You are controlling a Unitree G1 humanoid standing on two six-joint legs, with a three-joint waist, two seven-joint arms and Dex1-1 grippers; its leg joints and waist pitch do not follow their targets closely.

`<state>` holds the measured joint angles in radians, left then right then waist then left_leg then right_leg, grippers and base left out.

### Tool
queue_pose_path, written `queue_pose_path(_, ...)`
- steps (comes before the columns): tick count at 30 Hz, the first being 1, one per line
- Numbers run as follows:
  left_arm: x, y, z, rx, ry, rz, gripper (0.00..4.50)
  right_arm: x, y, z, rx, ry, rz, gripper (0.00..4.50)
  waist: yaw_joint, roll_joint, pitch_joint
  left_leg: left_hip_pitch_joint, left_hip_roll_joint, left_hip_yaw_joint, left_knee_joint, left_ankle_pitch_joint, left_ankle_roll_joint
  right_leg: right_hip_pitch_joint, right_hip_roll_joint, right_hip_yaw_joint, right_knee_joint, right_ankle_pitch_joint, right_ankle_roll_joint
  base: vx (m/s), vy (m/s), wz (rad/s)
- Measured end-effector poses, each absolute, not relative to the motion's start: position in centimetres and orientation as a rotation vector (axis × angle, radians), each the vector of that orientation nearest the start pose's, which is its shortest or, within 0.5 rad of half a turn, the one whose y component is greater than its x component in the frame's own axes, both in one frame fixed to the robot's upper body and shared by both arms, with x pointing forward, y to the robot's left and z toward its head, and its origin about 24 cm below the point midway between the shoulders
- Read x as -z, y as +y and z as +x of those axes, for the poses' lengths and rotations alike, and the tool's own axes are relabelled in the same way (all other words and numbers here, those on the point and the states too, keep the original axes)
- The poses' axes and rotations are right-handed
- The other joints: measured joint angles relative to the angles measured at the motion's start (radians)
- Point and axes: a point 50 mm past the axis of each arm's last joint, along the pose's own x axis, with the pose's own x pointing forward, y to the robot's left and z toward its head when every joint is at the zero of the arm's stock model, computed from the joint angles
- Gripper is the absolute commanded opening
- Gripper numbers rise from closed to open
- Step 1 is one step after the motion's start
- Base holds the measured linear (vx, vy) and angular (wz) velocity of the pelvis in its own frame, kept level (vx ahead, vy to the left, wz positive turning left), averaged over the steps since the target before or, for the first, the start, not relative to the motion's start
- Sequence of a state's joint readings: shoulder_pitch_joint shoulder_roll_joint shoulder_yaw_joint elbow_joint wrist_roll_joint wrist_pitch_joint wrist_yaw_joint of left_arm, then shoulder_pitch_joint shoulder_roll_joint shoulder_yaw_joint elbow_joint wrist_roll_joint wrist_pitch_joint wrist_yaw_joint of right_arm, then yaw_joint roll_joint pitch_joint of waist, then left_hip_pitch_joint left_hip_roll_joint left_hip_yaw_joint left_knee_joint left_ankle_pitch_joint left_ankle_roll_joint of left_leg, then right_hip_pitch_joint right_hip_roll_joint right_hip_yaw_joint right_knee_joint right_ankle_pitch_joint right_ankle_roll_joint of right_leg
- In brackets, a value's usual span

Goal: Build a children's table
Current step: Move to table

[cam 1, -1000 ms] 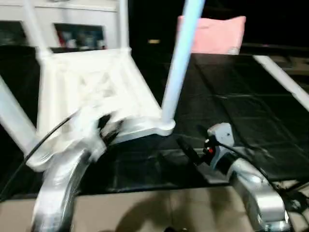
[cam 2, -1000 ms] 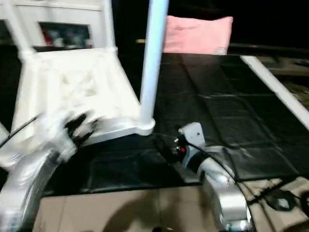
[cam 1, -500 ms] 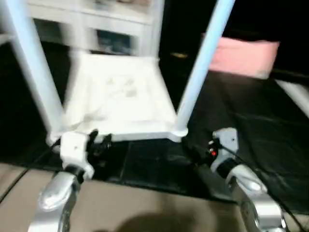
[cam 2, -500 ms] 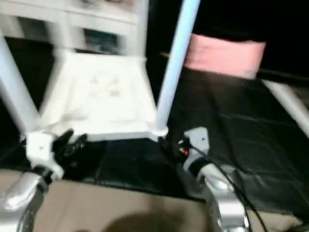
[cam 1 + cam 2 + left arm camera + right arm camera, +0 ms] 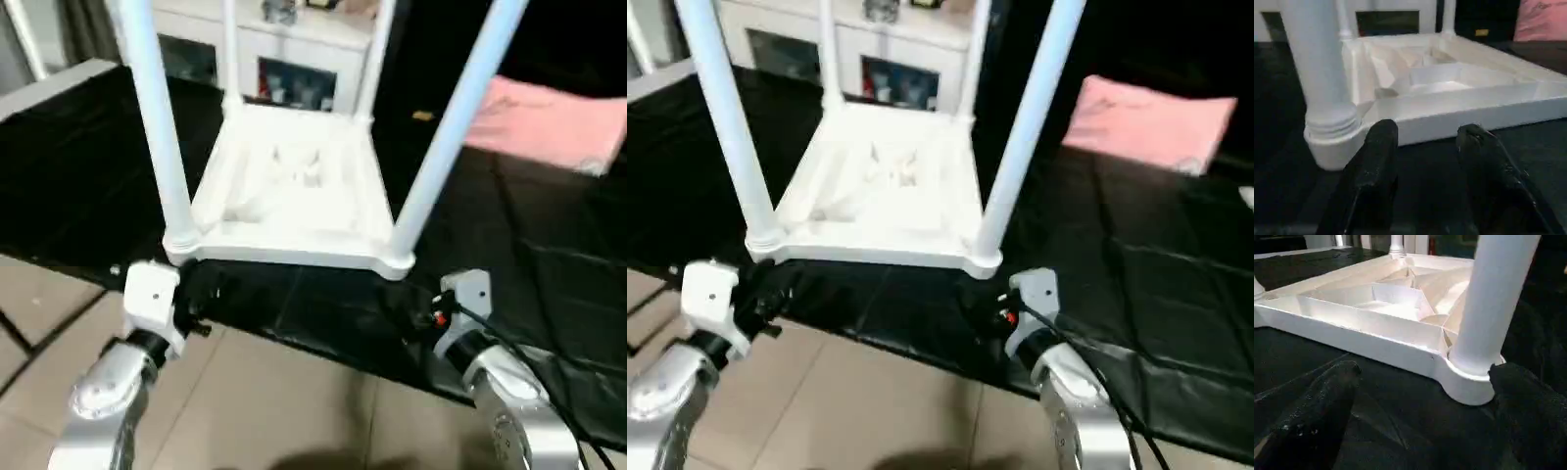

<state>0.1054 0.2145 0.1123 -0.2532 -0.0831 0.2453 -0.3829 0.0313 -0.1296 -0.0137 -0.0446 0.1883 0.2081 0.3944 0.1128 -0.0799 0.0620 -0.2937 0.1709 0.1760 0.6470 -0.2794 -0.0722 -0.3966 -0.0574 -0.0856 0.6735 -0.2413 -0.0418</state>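
The children's table lies upside down on a black mat, its ribbed white tabletop facing up. Legs stand in the sockets: near-left leg, near-right leg, and two thinner-looking far legs. My left gripper sits just in front of the near-left corner; in the left wrist view my left gripper is open, nothing between its fingers, the rim just beyond them. My right gripper is by the near-right corner, and in its wrist view that gripper stands wide open, holding nothing.
A pink pillow lies on the mat at the back right. A white cabinet with glass doors stands behind the table. Beige floor tiles lie between me and the mat's near edge.
The whole picture has swung and tilted, so the camera moved. My left gripper, earlier over the tabletop's near edge, now sits in front of the near-left corner. Both grippers' openings look unchanged.
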Motion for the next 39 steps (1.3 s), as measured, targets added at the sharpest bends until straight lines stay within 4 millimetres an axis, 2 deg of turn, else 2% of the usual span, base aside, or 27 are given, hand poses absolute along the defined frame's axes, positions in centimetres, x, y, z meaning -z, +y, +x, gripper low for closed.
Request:
queue_pose_path(3,-6.4,19.6,23.2,0.262,0.094,0.12,2.17,-2.8,-16.0,24.3,-0.321,0.175,0.104,4.5,-0.014,0.011,-0.002,-0.022,-0.002,-0.017,-0.02,0.01,-0.007,0.001,0.004,-0.016,-0.031,0.001,0.001,0.0,0.0,0.0)
queue_pose_path(5,-6.6,19.7,23.5,0.249,0.085,0.118,2.17,-3.0,-16.1,24.5,-0.291,0.164,0.1,4.5,-0.027,0.01,-0.002,-0.024,0.002,-0.017,-0.034,0.037,-0.001,0.005,0.009,-0.016,-0.05,0.015,0.003,0.0,0.0,0.0)
queue_pose_path(8,-6.2,19.8,23.5,0.239,0.106,0.113,2.17,-3.0,-16.1,24.5,-0.268,0.159,0.109,4.5,-0.044,0.009,-0.002,-0.018,0.001,-0.017,-0.033,0.042,-0.001,0.016,0.009,-0.018,-0.063,0.03,0.001,0.0,0.0,0.0)
queue_pose_path(11,-5.9,19.9,23.5,0.236,0.121,0.109,2.17,-3.0,-16.2,24.5,-0.246,0.16,0.115,4.5,-0.062,0.01,-0.002,-0.021,0.001,-0.019,-0.034,0.042,-0.001,0.016,0.009,-0.021,-0.077,0.03,0.001,0.0,0.0,0.0)
queue_pose_path(12,-5.9,19.9,23.5,0.235,0.122,0.11,2.17,-3.0,-16.2,24.5,-0.242,0.16,0.116,4.5,-0.059,0.007,-0.003,-0.015,0.007,-0.003,-0.035,0.041,0.0,0.008,0.018,-0.007,-0.079,0.032,0.003,0.032,0.041,-0.18)
queue_pose_path(14,-6.0,20.0,23.5,0.232,0.123,0.114,2.17,-3.0,-16.2,24.6,-0.236,0.16,0.121,4.5,-0.052,0.001,-0.006,-0.009,0.004,0.023,-0.035,0.037,0.007,0.003,0.02,0.023,-0.075,0.052,0.006,0.032,0.043,-0.28)
queue_pose_path(16,-6.0,20.0,23.5,0.231,0.124,0.114,2.17,-3.0,-16.2,24.6,-0.228,0.166,0.123,4.5,-0.046,-0.004,-0.008,-0.008,-0.005,0.037,-0.027,0.027,0.016,-0.006,0.02,0.058,-0.066,0.065,0.011,0.033,0.06,-0.33)
queue_pose_path(17,-6.0,19.8,23.6,0.234,0.123,0.112,2.17,-2.9,-16.4,24.6,-0.219,0.169,0.121,4.5,-0.035,-0.002,-0.008,-0.007,-0.015,0.031,-0.009,0.008,0.024,-0.007,0.03,0.088,-0.06,0.07,0.019,0.026,0.088,-0.34)
queue_pose_path(19,-6.1,19.7,23.7,0.24,0.118,0.111,2.17,-2.9,-16.8,24.6,-0.204,0.169,0.118,4.5,-0.014,0.011,-0.007,-0.01,-0.03,-0.022,0.025,-0.012,0.039,-0.003,0.048,0.128,-0.061,0.074,0.029,0.027,0.134,-0.48)
queue_pose_path(20,-6.1,19.7,23.7,0.239,0.118,0.112,2.17,-2.9,-16.9,24.6,-0.199,0.169,0.119,4.5,-0.017,0.021,-0.01,-0.027,-0.036,-0.06,0.031,-0.018,0.034,-0.002,0.047,0.129,-0.065,0.077,0.038,0.028,0.182,-0.39)
queue_pose_path(21,-6.1,19.7,23.7,0.239,0.118,0.114,2.17,-2.9,-16.9,24.6,-0.195,0.171,0.12,4.5,-0.024,0.024,-0.011,-0.036,-0.04,-0.063,0.038,-0.019,0.036,-0.003,0.04,0.126,-0.068,0.077,0.039,0.009,0.213,-0.04)
queue_pose_path(22,-6.1,19.8,23.7,0.237,0.12,0.116,2.17,-2.9,-16.9,24.6,-0.195,0.171,0.122,4.5,-0.032,0.022,-0.012,-0.039,-0.048,-0.056,0.036,-0.019,0.048,-0.004,0.031,0.125,-0.076,0.079,0.036,0.009,0.213,-0.04)
queue_pose_path(23,-6.1,20.1,23.7,0.229,0.123,0.121,2.17,-2.9,-16.6,24.7,-0.203,0.167,0.129,4.5,-0.055,0.02,-0.015,-0.039,-0.061,-0.05,0.028,-0.014,0.069,-0.01,0.017,0.116,-0.081,0.075,0.006,0.016,0.241,0.1)
queue_pose_path(25,-6.1,20.4,23.7,0.217,0.129,0.126,2.17,-3.1,-15.9,24.8,-0.224,0.16,0.135,4.5,-0.088,0.021,-0.014,-0.039,-0.083,-0.043,0.02,-0.009,0.096,-0.021,-0.015,0.078,-0.06,0.051,-0.057,0.011,0.237,0.12)
queue_pose_path(27,-6.2,20.6,23.7,0.213,0.129,0.131,2.17,-3.1,-15.9,24.8,-0.228,0.16,0.135,4.5,-0.115,0.011,-0.018,-0.044,-0.103,-0.032,0.019,-0.009,0.118,-0.016,-0.046,0.063,-0.063,0.047,-0.061,-0.034,0.189,0.07)
queue_pose_path(28,-6.1,20.6,23.7,0.213,0.132,0.13,2.17,-3.1,-15.9,24.8,-0.226,0.161,0.133,4.5,-0.122,0.006,-0.02,-0.047,-0.108,-0.027,0.02,-0.008,0.124,-0.014,-0.062,0.066,-0.072,0.053,-0.049,-0.042,0.174,0.03)
queue_pose_path(29,-6.0,20.2,23.7,0.227,0.135,0.124,2.17,-3.0,-16.2,24.7,-0.219,0.163,0.126,4.5,-0.121,0.007,-0.02,-0.053,-0.108,-0.024,0.026,-0.011,0.129,-0.001,-0.073,0.068,-0.103,0.065,0.012,-0.065,0.144,0.01)
queue_pose_path(30,-6.0,19.8,23.8,0.239,0.133,0.118,2.17,-3.0,-16.5,24.7,-0.212,0.164,0.122,4.5,-0.116,0.014,-0.018,-0.06,-0.107,-0.025,0.041,-0.016,0.133,0.007,-0.08,0.069,-0.122,0.074,0.047,-0.061,0.191,-0.08)
queue_pose_path(31,-6.0,19.7,23.8,0.245,0.133,0.116,2.17,-3.0,-16.7,24.7,-0.206,0.164,0.12,4.5,-0.11,0.025,-0.015,-0.065,-0.104,-0.038,0.063,-0.03,0.129,0.016,-0.086,0.063,-0.137,0.09,0.076,-0.061,0.191,-0.08)
queue_pose_path(32,-5.9,19.8,23.7,0.242,0.137,0.118,2.17,-3.0,-16.7,24.7,-0.201,0.164,0.122,4.5,-0.112,0.035,-0.008,-0.064,-0.104,-0.041,0.083,-0.045,0.132,0.029,-0.093,0.051,-0.141,0.091,0.079,-0.043,0.232,-0.11)
queue_pose_path(33,-5.9,20.0,23.7,0.236,0.14,0.122,2.17,-3.0,-16.7,24.6,-0.201,0.166,0.126,4.5,-0.128,0.044,-0.005,-0.055,-0.107,-0.041,0.083,-0.048,0.139,0.03,-0.084,0.04,-0.135,0.071,0.062,-0.026,0.219,-0.01)
queue_pose_path(34,-6.0,20.4,23.6,0.226,0.143,0.132,2.17,-2.9,-16.1,24.6,-0.215,0.167,0.137,4.5,-0.137,0.05,-0.001,-0.056,-0.11,-0.041,0.076,-0.045,0.143,0.018,-0.077,0.035,-0.087,0.029,0.025,-0.026,0.219,-0.01)
queue_pose_path(35,-6.1,20.7,23.6,0.215,0.142,0.139,2.17,-2.8,-15.7,24.5,-0.228,0.17,0.145,4.5,-0.138,0.046,-0.004,-0.054,-0.111,-0.041,0.06,-0.035,0.146,-0.001,-0.057,0.008,0.005,0.016,0.018,-0.023,0.176,0.06)
queue_pose_path(36,-6.1,20.8,23.6,0.212,0.14,0.14,2.17,-2.8,-15.7,24.5,-0.228,0.17,0.144,4.5,-0.137,0.042,-0.007,-0.053,-0.113,-0.041,0.045,-0.022,0.133,-0.001,-0.032,-0.012,0.027,0.017,0.017,-0.031,0.107,0.02)
queue_pose_path(37,-6.1,20.8,23.6,0.212,0.14,0.14,2.17,-2.9,-15.8,24.6,-0.228,0.165,0.139,4.5,-0.135,0.036,-0.011,-0.056,-0.122,-0.036,0.024,-0.011,0.114,0.005,-0.015,-0.026,0.018,0.021,0.012,-0.031,0.107,0.02)
queue_pose_path(38,-6.1,20.8,23.6,0.212,0.141,0.139,2.17,-3.3,-15.9,24.6,-0.227,0.152,0.133,4.5,-0.135,0.025,-0.016,-0.06,-0.144,-0.024,-0.003,0.003,0.09,0.024,0.0,-0.037,-0.028,0.03,-0.002,-0.028,0.085,-0.02)
queue_pose_path(39,-6.1,20.7,23.7,0.213,0.137,0.136,2.17,-3.4,-16.0,24.7,-0.224,0.146,0.127,4.5,-0.13,0.003,-0.027,-0.069,-0.163,-0.01,-0.011,0.01,0.074,0.044,-0.006,-0.02,-0.07,0.019,0.018,-0.014,0.054,-0.01)
